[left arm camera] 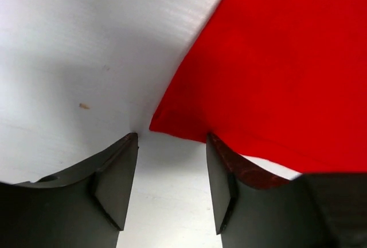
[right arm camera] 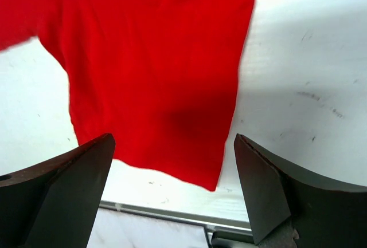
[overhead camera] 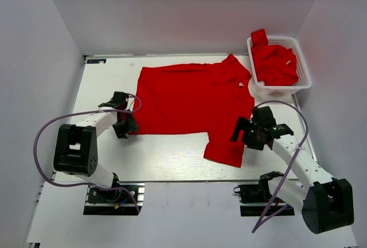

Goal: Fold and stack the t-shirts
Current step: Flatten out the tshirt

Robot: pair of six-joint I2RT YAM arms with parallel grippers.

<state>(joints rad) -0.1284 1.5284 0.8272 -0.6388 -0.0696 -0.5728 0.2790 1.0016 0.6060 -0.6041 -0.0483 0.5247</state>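
A red t-shirt (overhead camera: 192, 102) lies spread flat on the white table, collar toward the basket, one sleeve (overhead camera: 225, 148) hanging toward the near edge. My left gripper (overhead camera: 124, 123) is open at the shirt's near left corner (left arm camera: 157, 123), its right finger (left arm camera: 221, 185) touching the hem. My right gripper (overhead camera: 245, 135) is open wide just right of the sleeve, above its end (right arm camera: 172, 122). More red shirts (overhead camera: 275, 62) lie crumpled in the basket.
A white plastic basket (overhead camera: 303, 67) stands at the far right corner of the table. White walls enclose the table on three sides. The table's near edge (right arm camera: 172, 213) runs just past the sleeve end.
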